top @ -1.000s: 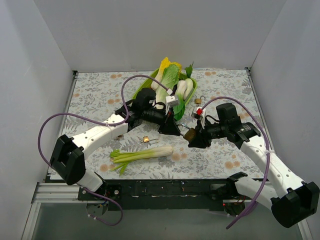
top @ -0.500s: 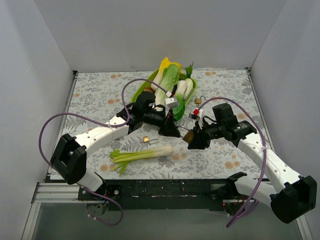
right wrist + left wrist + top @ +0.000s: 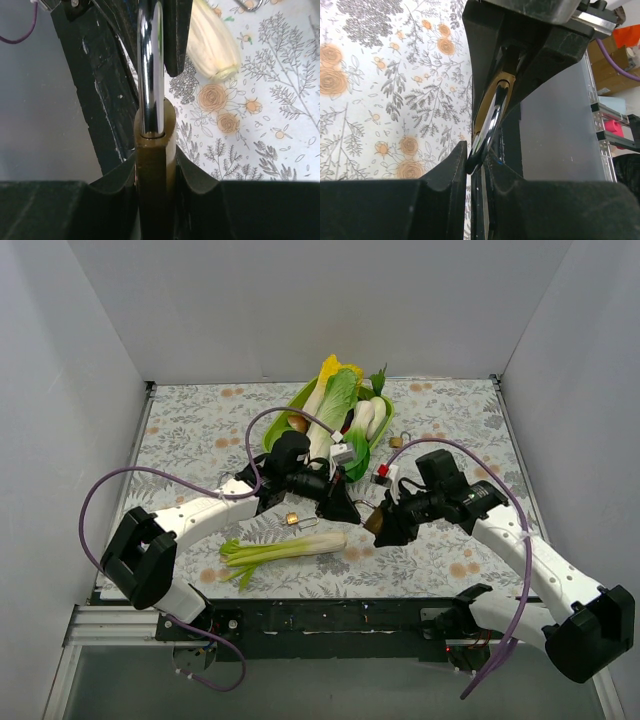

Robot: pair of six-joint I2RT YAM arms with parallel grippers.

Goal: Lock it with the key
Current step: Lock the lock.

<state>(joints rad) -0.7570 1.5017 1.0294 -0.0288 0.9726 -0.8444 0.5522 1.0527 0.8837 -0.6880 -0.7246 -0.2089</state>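
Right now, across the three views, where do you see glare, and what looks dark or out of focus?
Right wrist view: a bright glare streak runs along the chrome shackle above the brass padlock; the near fingers are dark and soft. Left wrist view: the shackle glints too, the tablecloth is sharp. Top external view: even light, faint shadows.

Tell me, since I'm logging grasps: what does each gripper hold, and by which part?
The right gripper clamps the brass padlock by its body; the left gripper pinches the same padlock's chrome shackle.
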